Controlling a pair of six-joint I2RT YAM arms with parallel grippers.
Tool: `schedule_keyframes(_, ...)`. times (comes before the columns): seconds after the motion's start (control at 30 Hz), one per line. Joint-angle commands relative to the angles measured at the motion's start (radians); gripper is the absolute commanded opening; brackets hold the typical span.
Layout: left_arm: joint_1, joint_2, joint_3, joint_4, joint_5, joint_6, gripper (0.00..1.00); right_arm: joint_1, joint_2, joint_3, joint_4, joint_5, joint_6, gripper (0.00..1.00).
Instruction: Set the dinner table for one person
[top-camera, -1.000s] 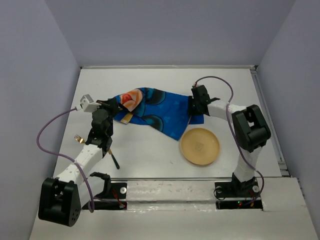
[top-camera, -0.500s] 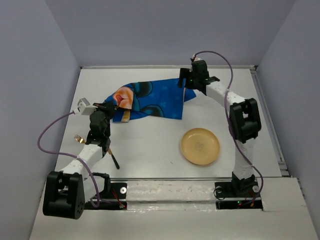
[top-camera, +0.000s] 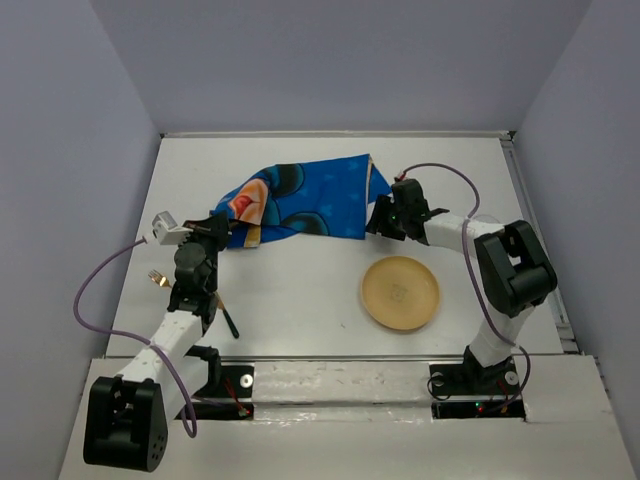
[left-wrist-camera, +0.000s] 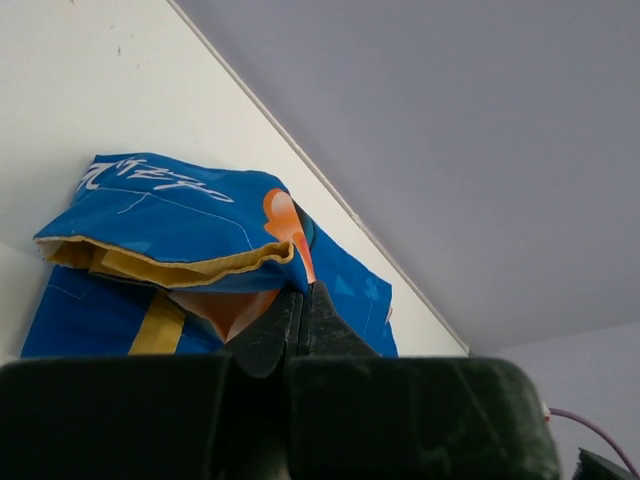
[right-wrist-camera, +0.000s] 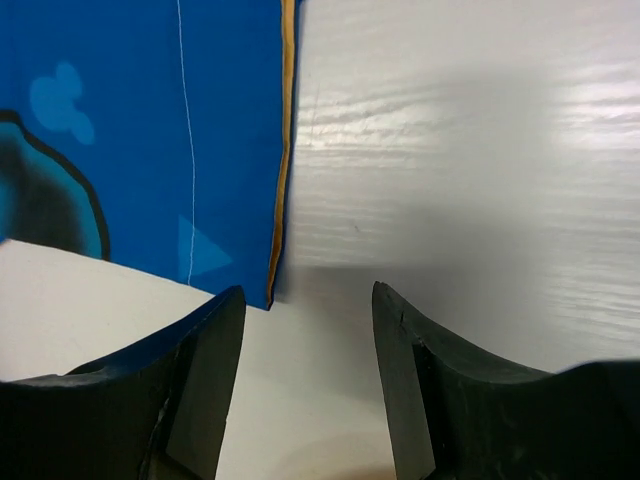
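Nearest you, at 7 o'clock on the tabletop (top-camera: 300, 300), a dark-handled utensil (top-camera: 229, 321) lies just beside the left arm (top-camera: 170, 330). A fork (top-camera: 156, 276) pokes out on that arm's other side. You cannot tell what kind of utensil the dark one is. At 5 o'clock sits a round tan plate (top-camera: 400, 292), bare and apart from the mat.

Further in, your left jaws are pressed together on the 9 o'clock end of the blue mat (top-camera: 310, 200). They are pinching a fold there, and the left wrist view shows its yellow hem and orange print. That end is folded over and bunched.

Your right jaws are spread over the mat's 4 o'clock corner, just beyond the plate. In the right wrist view the yellow-hemmed corner lies between the two fingers, with bare tabletop to its right and nothing gripped.

The rest of the mat lies flat toward 12 o'clock, with its far corner pointing to 1 o'clock. The tabletop itself, white and matte, runs under all of this from the arm bases out to the far wall.
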Motion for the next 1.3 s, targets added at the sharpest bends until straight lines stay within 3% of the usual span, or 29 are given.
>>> schedule_keyframes(0.0,0.004,-0.043,-0.039,0.035,0.019,0.002,0.0,0.061,0.028,0.029,0.077,0.001,0.064,0.6)
schedule_keyframes(0.17,0.004,-0.059,-0.066,0.038,0.025,0.005,0.0,0.083,0.098,0.039,0.093,0.021,0.122,0.58)
schedule_keyframes(0.33,0.005,-0.057,-0.068,0.051,0.036,0.005,0.0,0.083,0.108,0.024,0.105,0.054,0.17,0.49)
schedule_keyframes(0.4,0.004,-0.054,-0.065,0.054,0.036,0.007,0.0,0.083,0.106,0.013,0.111,0.09,0.188,0.4)
schedule_keyframes(0.5,0.004,-0.053,-0.062,0.058,0.038,0.007,0.0,0.083,0.099,-0.002,0.116,0.116,0.201,0.38)
schedule_keyframes(0.63,0.004,-0.048,-0.062,0.066,0.038,0.005,0.0,0.083,0.103,-0.004,0.12,0.125,0.193,0.22)
schedule_keyframes(0.8,0.004,-0.04,-0.059,0.072,0.036,0.002,0.0,0.083,0.128,0.012,0.12,0.096,0.178,0.24)
schedule_keyframes(0.9,0.004,-0.036,-0.059,0.072,0.036,0.004,0.0,0.083,0.128,0.004,0.122,0.079,0.181,0.42)
schedule_keyframes(1.03,0.004,-0.033,-0.059,0.072,0.033,0.004,0.0,0.083,0.112,-0.023,0.128,0.082,0.182,0.44)
schedule_keyframes(1.1,0.004,-0.033,-0.057,0.072,0.032,0.002,0.0,0.083,0.106,-0.031,0.134,0.079,0.178,0.42)
schedule_keyframes(1.27,0.004,-0.034,-0.052,0.074,0.029,0.005,0.0,0.083,0.112,-0.031,0.145,0.068,0.171,0.21)
